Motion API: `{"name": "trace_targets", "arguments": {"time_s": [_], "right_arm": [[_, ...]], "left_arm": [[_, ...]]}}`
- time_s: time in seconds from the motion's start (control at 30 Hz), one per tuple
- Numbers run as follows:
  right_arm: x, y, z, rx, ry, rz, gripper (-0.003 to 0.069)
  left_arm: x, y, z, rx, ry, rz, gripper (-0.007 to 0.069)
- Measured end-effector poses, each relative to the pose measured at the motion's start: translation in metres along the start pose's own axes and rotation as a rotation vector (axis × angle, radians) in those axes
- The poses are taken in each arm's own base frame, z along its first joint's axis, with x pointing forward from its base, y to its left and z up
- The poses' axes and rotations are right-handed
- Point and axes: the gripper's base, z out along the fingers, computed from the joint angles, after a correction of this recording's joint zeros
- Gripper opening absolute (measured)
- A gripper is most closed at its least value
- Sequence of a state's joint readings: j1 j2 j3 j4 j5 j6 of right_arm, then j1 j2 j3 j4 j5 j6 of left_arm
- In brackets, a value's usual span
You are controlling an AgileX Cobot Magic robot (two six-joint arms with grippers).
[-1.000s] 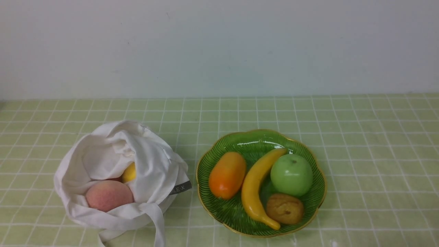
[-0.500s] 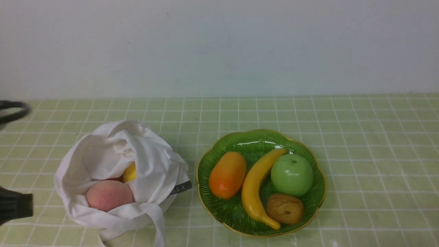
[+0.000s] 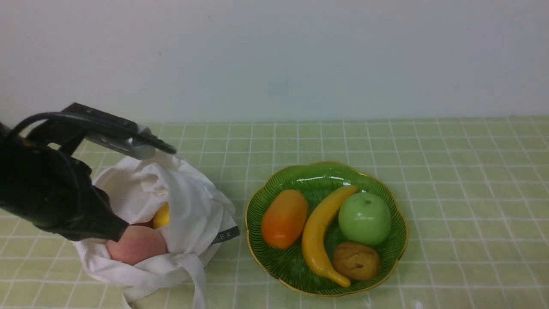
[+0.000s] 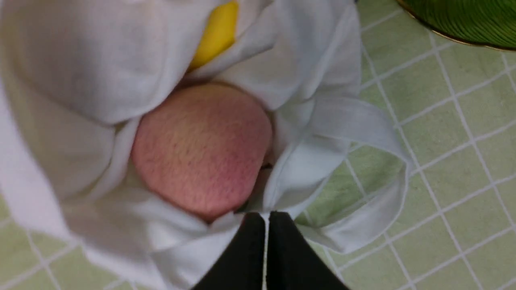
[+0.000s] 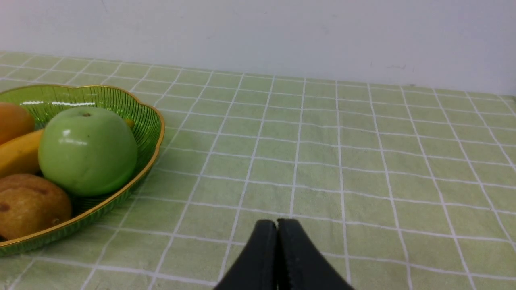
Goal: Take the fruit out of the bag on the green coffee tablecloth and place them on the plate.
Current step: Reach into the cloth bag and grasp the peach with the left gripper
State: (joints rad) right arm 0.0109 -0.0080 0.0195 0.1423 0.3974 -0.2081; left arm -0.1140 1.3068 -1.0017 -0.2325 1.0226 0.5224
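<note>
The white bag (image 3: 188, 201) lies open on the green coffee tablecloth (image 3: 450, 171) at the left. Inside it show a pink peach (image 3: 137, 244), a yellow fruit (image 3: 161, 216) and a sliver of a red one (image 3: 143, 224). My left gripper (image 3: 122, 227) hangs just above the peach's left side, shut with nothing in it. In the left wrist view the left gripper (image 4: 266, 215) points at the bag's rim (image 4: 80, 60) beside the peach (image 4: 201, 145). The green plate (image 3: 399, 223) stands to the right. My right gripper (image 5: 277, 223) is shut over bare cloth, right of the plate (image 5: 157, 129).
On the plate lie an orange fruit (image 3: 284, 219), a banana (image 3: 319, 231), a green apple (image 3: 364, 218) and a brown fruit (image 3: 356, 260). The bag's strap (image 3: 197, 279) trails toward the front edge. A white wall runs along the back.
My left arm has come in from the left edge and now reaches over the bag, its shut tips at the peach. The fruit, bag and plate have not moved.
</note>
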Motion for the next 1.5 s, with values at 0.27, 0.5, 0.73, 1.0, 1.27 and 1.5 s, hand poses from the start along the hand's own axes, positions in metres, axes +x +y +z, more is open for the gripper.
{"name": "trace_targets", "arguments": {"time_s": [0.27,0.5,0.73,1.0,1.27,1.5], "right_arm": [[0.0,0.0,0.0,0.0,0.0,0.0,-0.0012],[0.0,0.0,0.0,0.0,0.0,0.0,-0.0012],[0.0,0.0,0.0,0.0,0.0,0.0,-0.0012],[0.0,0.0,0.0,0.0,0.0,0.0,-0.0012],[0.0,0.0,0.0,0.0,0.0,0.0,-0.0012],[0.0,0.0,0.0,0.0,0.0,0.0,-0.0013]], "left_arm": [[-0.014,0.012,0.036,0.005,0.002,0.052,0.0225],[-0.014,0.023,0.06,-0.024,0.081,0.07,0.054],[-0.011,0.029,0.076,-0.036,0.146,0.043,0.0612],[-0.009,0.03,0.087,-0.016,0.197,0.026,0.0573],[-0.008,0.03,0.087,-0.014,0.221,-0.046,0.0537],[-0.007,0.028,0.076,-0.028,0.212,-0.117,0.0533]]}}
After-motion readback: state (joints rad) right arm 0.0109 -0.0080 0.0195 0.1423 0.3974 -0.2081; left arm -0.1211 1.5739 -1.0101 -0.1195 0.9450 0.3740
